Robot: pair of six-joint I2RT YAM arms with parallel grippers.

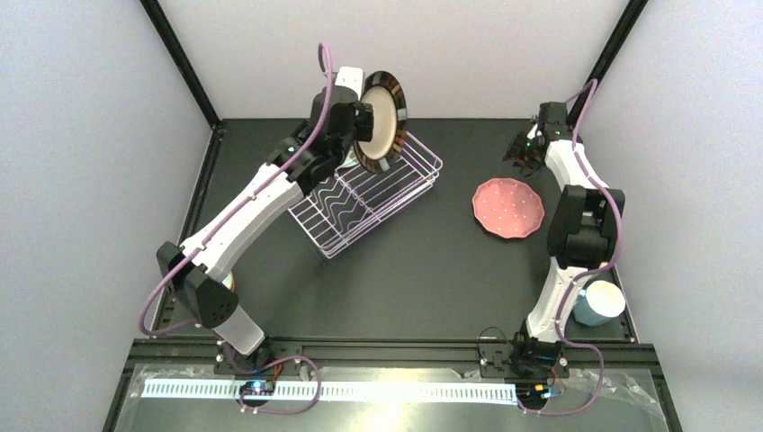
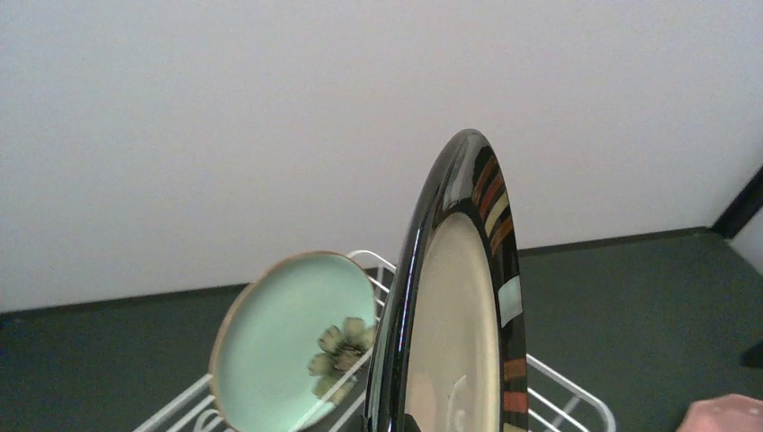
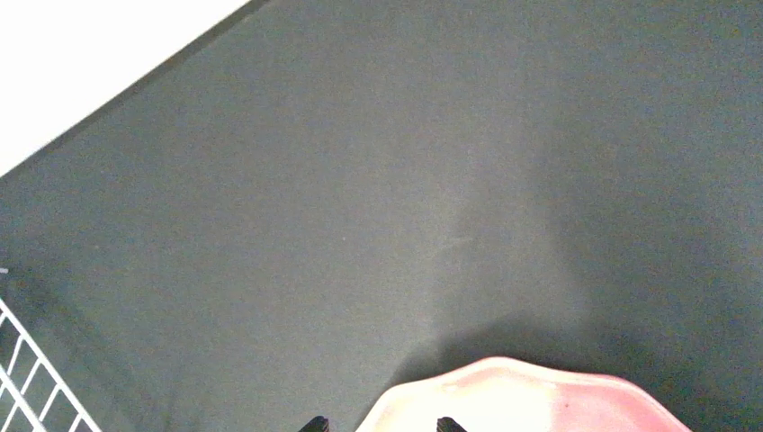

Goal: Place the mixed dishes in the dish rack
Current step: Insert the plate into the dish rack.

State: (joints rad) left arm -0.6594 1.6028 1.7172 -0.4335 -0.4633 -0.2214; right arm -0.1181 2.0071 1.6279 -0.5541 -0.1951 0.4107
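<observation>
My left gripper [image 1: 362,121] is shut on a dark-rimmed plate [image 1: 385,117] with a cream centre, holding it on edge above the far left corner of the white wire dish rack [image 1: 405,193]. In the left wrist view the same dark-rimmed plate [image 2: 454,306] stands edge-on, and a mint-green flowered plate [image 2: 283,342] leans upright in the dish rack [image 2: 562,382] to its left. My own fingers do not show there. A pink speckled plate [image 1: 508,208] lies flat on the table. My right gripper [image 3: 380,425] stands open at the edge of the pink plate [image 3: 540,400], nothing between its fingers [image 3: 445,423].
A light blue mug [image 1: 599,302] stands at the near right, beside the right arm's base. Something reddish [image 1: 233,281] peeks out behind the left arm's elbow. Black frame posts rise at both back corners. A corner of the rack [image 3: 22,373] shows in the right wrist view.
</observation>
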